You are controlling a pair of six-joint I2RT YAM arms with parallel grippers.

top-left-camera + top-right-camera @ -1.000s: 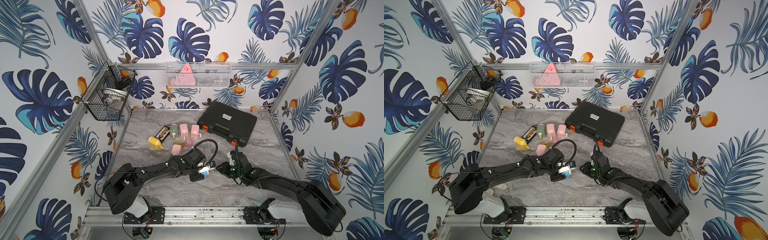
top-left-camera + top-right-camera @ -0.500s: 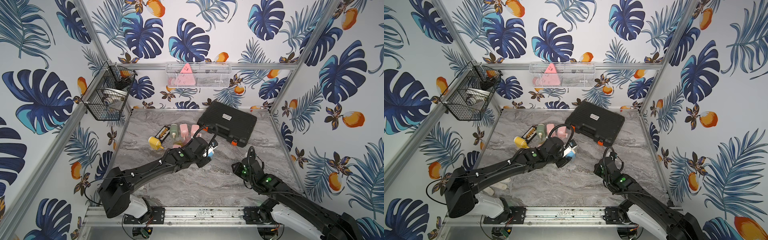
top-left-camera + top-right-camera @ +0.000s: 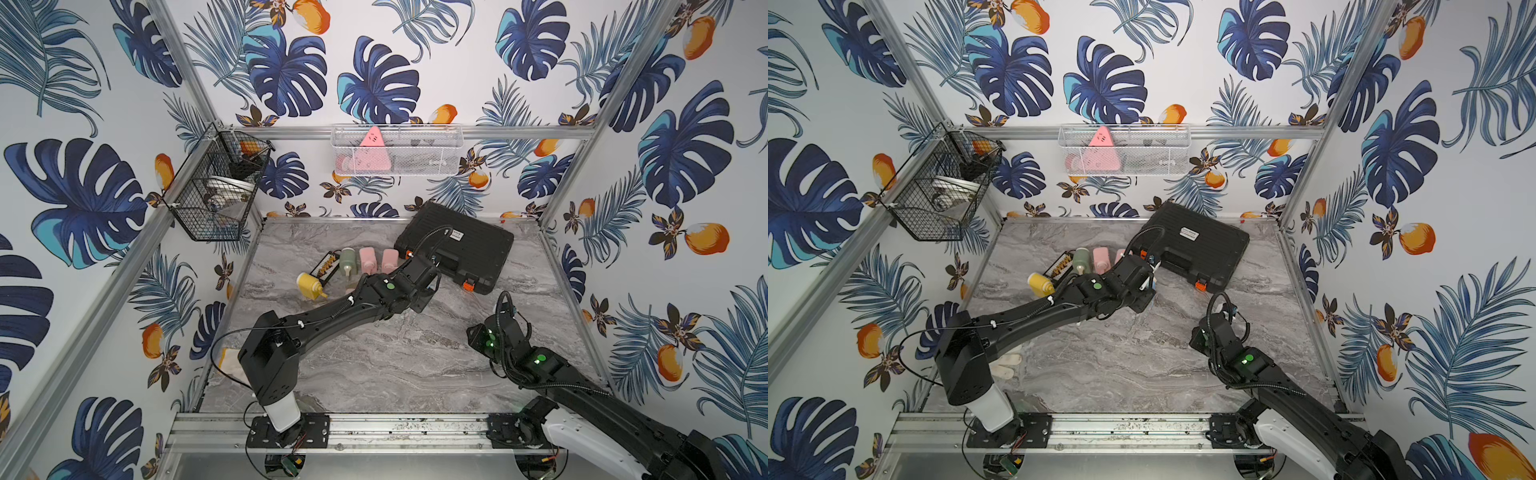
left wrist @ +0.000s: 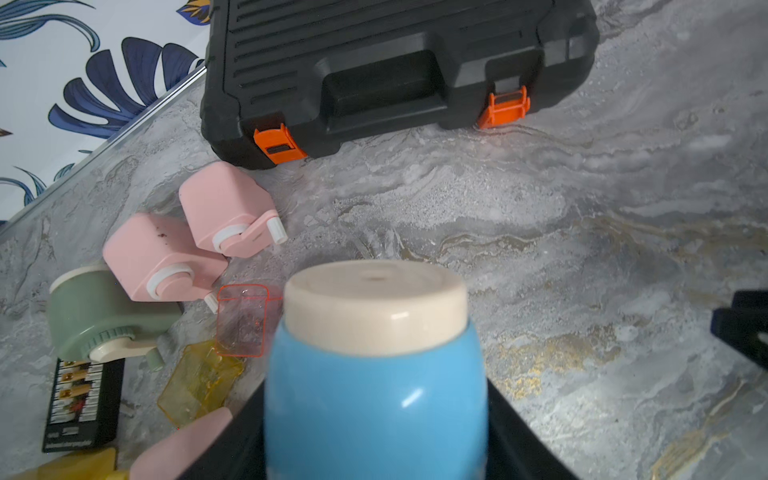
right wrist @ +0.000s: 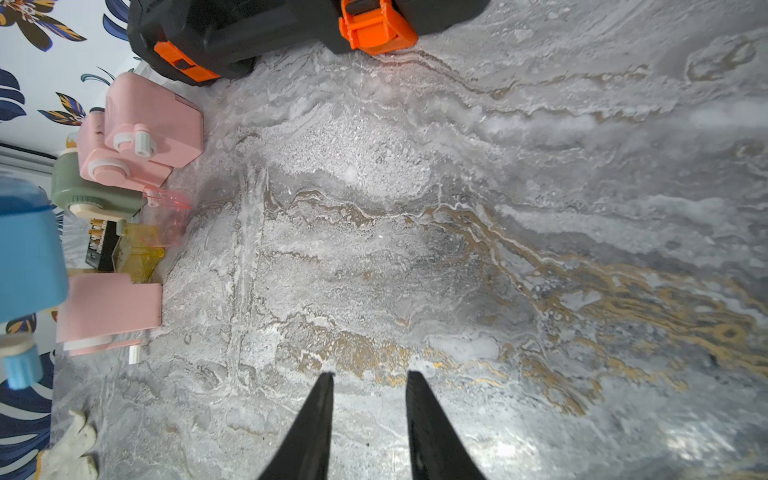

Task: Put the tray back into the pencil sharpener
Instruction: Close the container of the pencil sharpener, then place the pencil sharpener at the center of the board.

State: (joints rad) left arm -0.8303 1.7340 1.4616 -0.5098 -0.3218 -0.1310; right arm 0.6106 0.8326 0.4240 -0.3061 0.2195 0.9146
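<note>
On the grey marbled tabletop (image 3: 374,365) the black ribbed plastic tool case (image 3: 461,249) lies at 1 o'clock; from its 9 o'clock side a row runs on: a pink boxy plastic sharpener (image 3: 390,258), a second pink boxy sharpener (image 3: 367,259) touching it, a green round plastic sharpener (image 3: 348,262), a flat black packet (image 3: 324,268), a yellow round plastic sharpener (image 3: 309,286). At 6 o'clock of that row lie a clear pink plastic tray (image 4: 243,322) and a clear yellow plastic tray (image 4: 199,384), side by side; a blue barrel-shaped plastic pencil sharpener (image 4: 374,374) is held at 6 o'clock of the case; a white fabric glove (image 3: 1007,365) lies at 8 o'clock.
</note>
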